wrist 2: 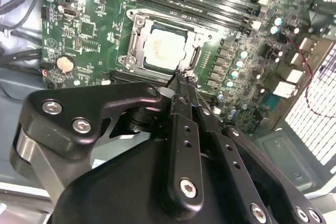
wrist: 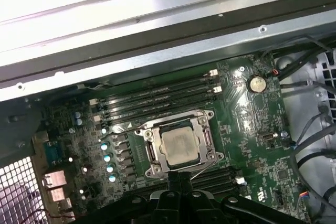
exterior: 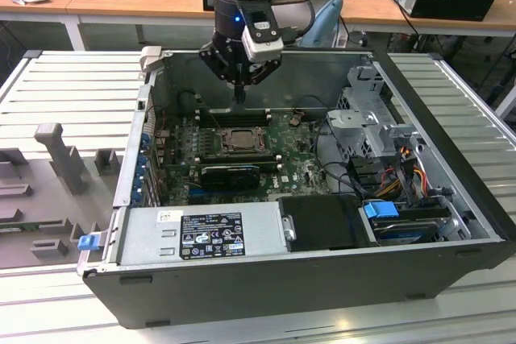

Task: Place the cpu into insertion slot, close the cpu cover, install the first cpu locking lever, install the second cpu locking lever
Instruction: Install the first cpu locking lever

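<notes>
The cpu [wrist: 180, 145] lies flat in the slot [wrist: 212, 156], and the cover [wrist: 150, 150] appears to be down around it. The gripper [wrist 2: 181, 78], jaws pressed together and empty, hangs over the slot's edge, with the cpu just beyond the tips, lower down.

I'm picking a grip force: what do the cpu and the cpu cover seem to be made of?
The cpu: pale silver-grey top with a dull, even sheen, likely plated metal. The cpu cover: thin silvery frame with bright glints along its edges, probably stamped steel, though the exact metal can't be told.
</notes>
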You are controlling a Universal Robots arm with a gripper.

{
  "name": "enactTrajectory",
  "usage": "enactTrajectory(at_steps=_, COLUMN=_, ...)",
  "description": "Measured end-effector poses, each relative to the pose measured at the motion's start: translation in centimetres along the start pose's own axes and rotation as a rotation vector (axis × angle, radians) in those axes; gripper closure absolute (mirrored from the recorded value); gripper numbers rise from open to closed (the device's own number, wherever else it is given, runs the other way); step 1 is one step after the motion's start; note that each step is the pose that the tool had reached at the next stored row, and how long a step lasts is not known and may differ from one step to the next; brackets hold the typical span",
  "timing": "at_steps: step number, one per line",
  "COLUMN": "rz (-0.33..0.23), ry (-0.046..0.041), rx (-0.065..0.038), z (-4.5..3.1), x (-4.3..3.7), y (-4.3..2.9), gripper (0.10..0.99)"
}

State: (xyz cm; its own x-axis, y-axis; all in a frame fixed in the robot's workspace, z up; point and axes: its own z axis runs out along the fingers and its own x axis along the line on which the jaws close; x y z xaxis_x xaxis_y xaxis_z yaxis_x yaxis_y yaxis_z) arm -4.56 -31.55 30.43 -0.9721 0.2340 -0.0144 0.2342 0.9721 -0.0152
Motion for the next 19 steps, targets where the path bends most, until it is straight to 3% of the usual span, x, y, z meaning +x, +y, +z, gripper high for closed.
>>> enactTrajectory(at_steps=6, rz=-0.111, ry=-0.0019, rx=-0.001, z=0.08, x=0.13, y=-0.03, gripper=0.98)
enactTrajectory(at_steps=10, rz=-0.114, ry=-0.0018, rx=-0.001, z=0.12, x=1.1, y=-0.26, gripper=0.98)
enactTrajectory(at_steps=14, rz=-0.114, ry=-0.0019, rx=-0.001, z=0.23, x=2.59, y=-0.62, gripper=0.98)
enactTrajectory(at_steps=19, rz=-0.114, ry=-0.002, rx=-0.001, z=0.78, x=3.35, y=-0.79, gripper=0.98)
